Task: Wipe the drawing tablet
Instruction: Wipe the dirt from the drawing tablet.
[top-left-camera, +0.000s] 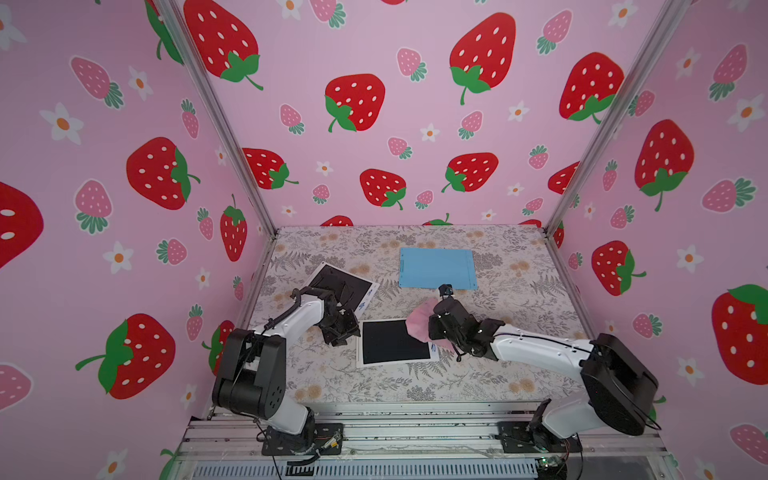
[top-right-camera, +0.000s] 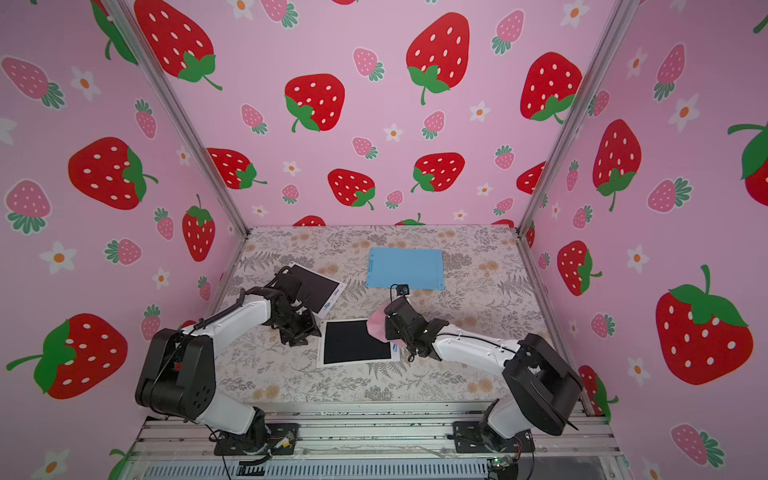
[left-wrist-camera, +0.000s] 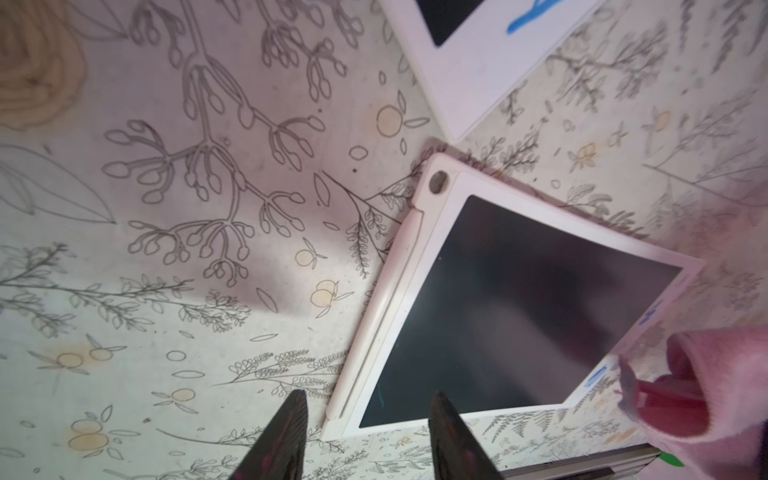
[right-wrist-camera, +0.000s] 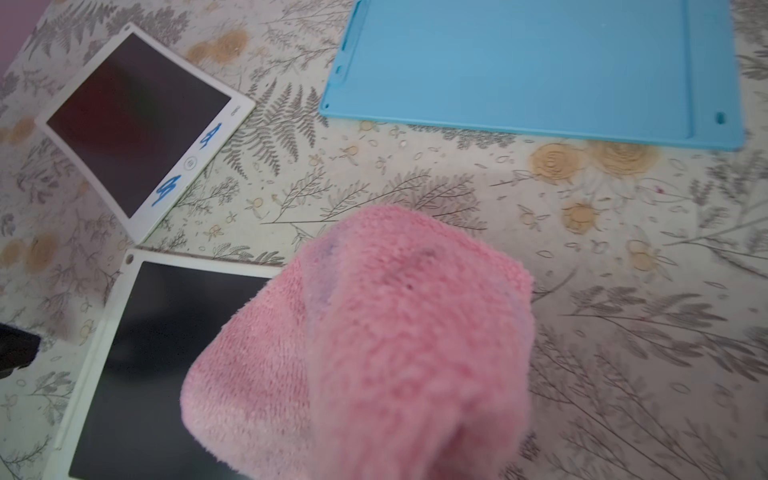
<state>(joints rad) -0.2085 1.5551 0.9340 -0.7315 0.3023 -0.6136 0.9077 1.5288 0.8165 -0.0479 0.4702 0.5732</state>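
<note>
- Right gripper (top-left-camera: 419, 328): jaws closed on the pink cloth (right-wrist-camera: 374, 353), which hides them and overhangs the drawing tablet (top-left-camera: 395, 341) at its right edge.
- Left gripper (left-wrist-camera: 368, 440): jaws partly open, holding nothing, above the tablet's left edge.
- Tablet: flat, mid-surface toward the front edge.

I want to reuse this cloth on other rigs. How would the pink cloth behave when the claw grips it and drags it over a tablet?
The pink cloth looks fluffy and floppy: it drapes in folds over the right claw, so it probably bunches when dragged. It seems light. Its nap likely slides easily over the white tablet's smooth dark screen.
</note>
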